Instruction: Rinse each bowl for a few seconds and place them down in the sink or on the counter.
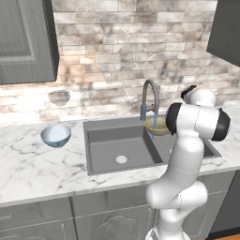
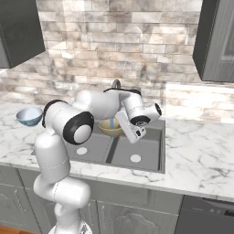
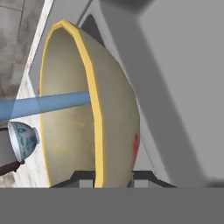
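My gripper (image 3: 112,176) is shut on the rim of the olive-tan bowl (image 3: 70,118), one fingertip inside it and one outside. The bowl hangs above the sink (image 1: 119,150) under the arched faucet (image 1: 149,98). A blue stream of water (image 3: 48,104) runs into it. From the right base view the same bowl (image 2: 111,127) sits just left of my hand, above the basin divider. The pale blue bowl (image 1: 56,135) stands upright on the counter (image 1: 37,164) left of the sink, also seen as a small bowl (image 3: 22,140) in the hand view.
Dark wall cabinets (image 1: 26,42) hang over the counter at the left, and another cabinet (image 2: 215,41) hangs at the right. A stone-tiled wall runs behind the faucet. White marble (image 2: 201,146) stretches right of the sink.
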Motion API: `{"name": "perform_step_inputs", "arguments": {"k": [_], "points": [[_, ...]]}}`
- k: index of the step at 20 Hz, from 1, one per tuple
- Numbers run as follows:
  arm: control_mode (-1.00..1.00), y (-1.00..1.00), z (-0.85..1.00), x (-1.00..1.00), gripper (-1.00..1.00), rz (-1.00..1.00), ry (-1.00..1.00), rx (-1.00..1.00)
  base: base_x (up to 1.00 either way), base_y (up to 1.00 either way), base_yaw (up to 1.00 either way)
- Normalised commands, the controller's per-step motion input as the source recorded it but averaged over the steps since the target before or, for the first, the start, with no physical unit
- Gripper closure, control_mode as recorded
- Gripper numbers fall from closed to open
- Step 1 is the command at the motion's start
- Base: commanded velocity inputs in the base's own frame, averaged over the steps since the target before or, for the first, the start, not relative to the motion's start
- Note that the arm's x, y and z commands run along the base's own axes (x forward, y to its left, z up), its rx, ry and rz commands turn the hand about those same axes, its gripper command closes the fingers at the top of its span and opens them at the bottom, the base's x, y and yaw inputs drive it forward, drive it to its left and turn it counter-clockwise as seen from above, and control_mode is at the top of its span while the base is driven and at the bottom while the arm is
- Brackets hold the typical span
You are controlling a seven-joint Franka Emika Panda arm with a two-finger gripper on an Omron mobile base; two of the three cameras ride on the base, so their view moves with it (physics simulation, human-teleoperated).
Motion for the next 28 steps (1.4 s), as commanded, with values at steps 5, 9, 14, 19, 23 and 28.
{"name": "perform_step_inputs", "arguments": {"k": [5, 9, 14, 19, 23, 28], "points": [[-1.0, -0.37, 0.0, -0.11, 1.0, 0.06, -0.01, 0.0, 0.0, 0.0, 0.0], [-1.0, -0.46, 0.02, -0.18, 1.0, 0.06, -0.03, 0.01, 0.0, 0.0, 0.0], [-1.0, -0.47, 0.04, -0.21, 1.0, 0.06, -0.04, 0.01, 0.0, 0.0, 0.0], [-1.0, -0.47, 0.09, -0.25, 1.0, 0.04, -0.04, 0.01, 0.0, 0.0, 0.0], [-1.0, -0.42, 0.17, -0.33, 1.0, 0.01, -0.07, 0.02, 0.0, 0.0, 0.0], [-1.0, -0.41, 0.2, -0.29, 1.0, 0.0, -0.07, 0.03, 0.0, 0.0, 0.0]]}}
